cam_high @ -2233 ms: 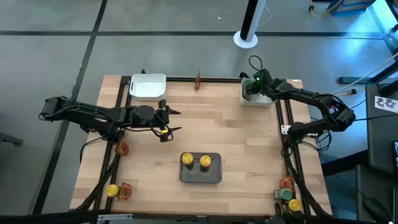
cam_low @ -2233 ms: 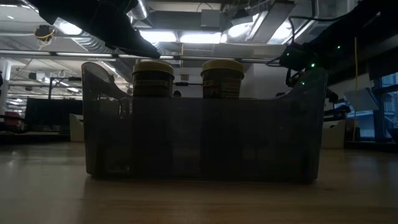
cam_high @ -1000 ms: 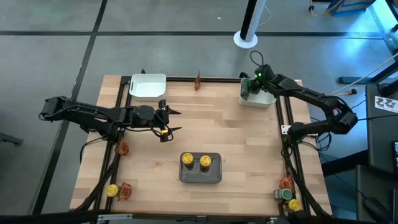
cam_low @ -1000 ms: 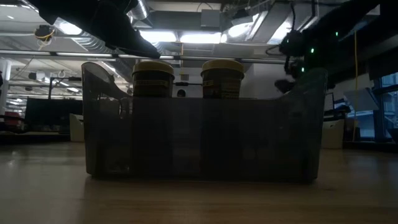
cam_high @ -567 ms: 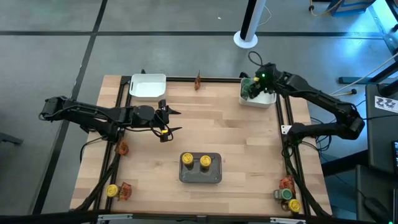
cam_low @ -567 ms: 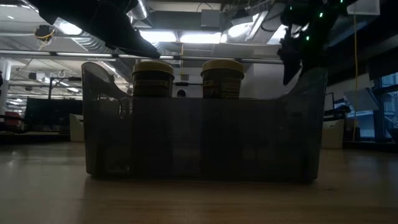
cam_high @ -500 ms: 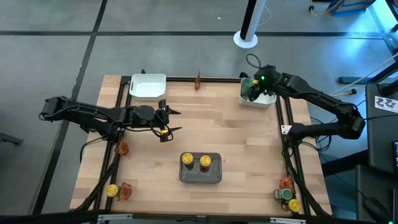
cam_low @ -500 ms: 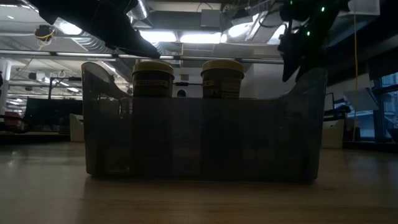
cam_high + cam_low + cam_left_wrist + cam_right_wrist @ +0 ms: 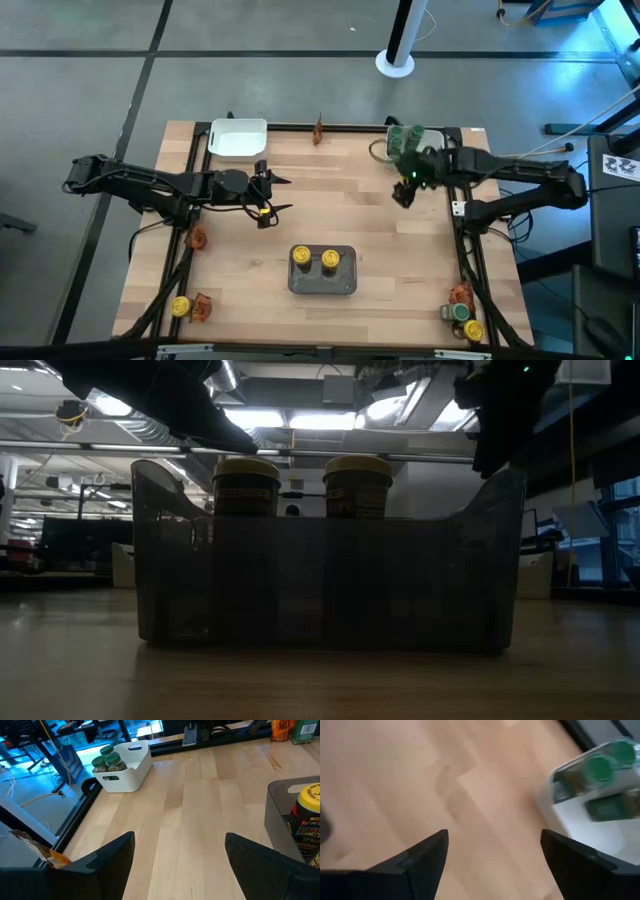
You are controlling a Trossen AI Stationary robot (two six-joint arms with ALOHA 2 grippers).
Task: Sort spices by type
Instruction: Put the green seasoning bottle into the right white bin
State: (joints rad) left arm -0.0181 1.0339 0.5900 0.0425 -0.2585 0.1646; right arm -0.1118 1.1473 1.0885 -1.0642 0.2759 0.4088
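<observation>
Two yellow-lidded jars stand upright in the grey tray near the table's middle; the low view shows them above its wall. Green-lidded jars sit in the far-right white tray. My right gripper hovers open over bare wood, just on the near side of that tray. My left gripper waits open left of centre. A reddish packet lies at the far edge.
A second white tray sits at the far left. Packets and a yellow-lidded jar lie off the left near side. A packet, a green-lidded jar and a yellow-lidded jar lie off the right near corner.
My right gripper has risen out of the far-right white tray and swung toward the table's near edge and left, now over bare wood beside the tray. The green-lidded jars stay in the tray. My left arm has kept still.
</observation>
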